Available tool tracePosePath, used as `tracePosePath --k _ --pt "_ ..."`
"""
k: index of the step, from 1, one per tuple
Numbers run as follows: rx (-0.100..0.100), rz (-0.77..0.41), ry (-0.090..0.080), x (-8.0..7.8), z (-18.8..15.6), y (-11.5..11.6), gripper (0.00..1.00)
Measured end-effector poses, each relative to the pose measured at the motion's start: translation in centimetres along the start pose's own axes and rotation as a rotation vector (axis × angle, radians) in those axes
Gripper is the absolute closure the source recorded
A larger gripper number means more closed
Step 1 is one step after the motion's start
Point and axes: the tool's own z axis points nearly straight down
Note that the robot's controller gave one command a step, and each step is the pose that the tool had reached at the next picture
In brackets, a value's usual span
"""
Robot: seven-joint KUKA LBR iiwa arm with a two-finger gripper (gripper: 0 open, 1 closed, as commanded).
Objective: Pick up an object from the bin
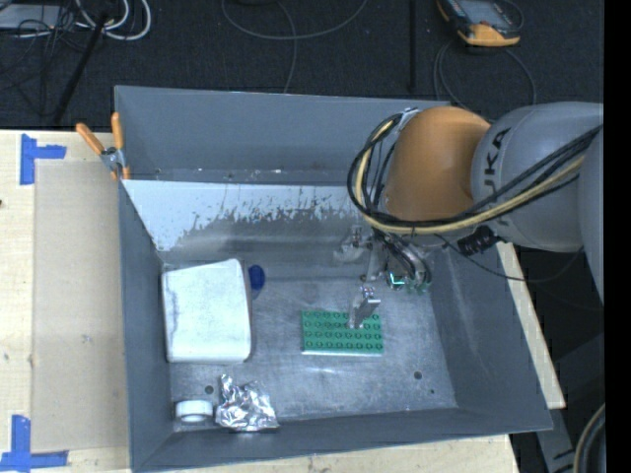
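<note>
**Here: hand down at the green studded plate**

Nearest, in the lower left corner of the bin point(444, 358), a wad of crumpled foil point(245, 407) lies just beside a small white round cap point(194, 411). Above them, at the left of the floor, sits a white foam block point(207, 310), with a small blue piece point(256, 279) by its upper right corner. Near the middle of the frame lies a flat green studded building plate point(338, 335). The hand point(366, 306) is low at the plate's upper right edge. I cannot tell whether it is open or closed, or whether it grips anything. Behind it, at the upper right, the arm point(552, 175) carries an orange cover point(434, 161) looped with cables.
</note>
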Motion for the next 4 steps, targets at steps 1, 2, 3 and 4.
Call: tracePosePath --k 1,2,3,4 --pt "-0.001 0.048 -0.02 2.1 4.8 0.0 0.0" --pt "-0.001 0.124 -0.007 4.7 3.3 0.8 0.0" --pt "-0.001 0.275 -0.007 5.0 3.4 0.6 0.0" --pt "-0.003 0.409 -0.018 6.2 5.9 1.2 0.0"
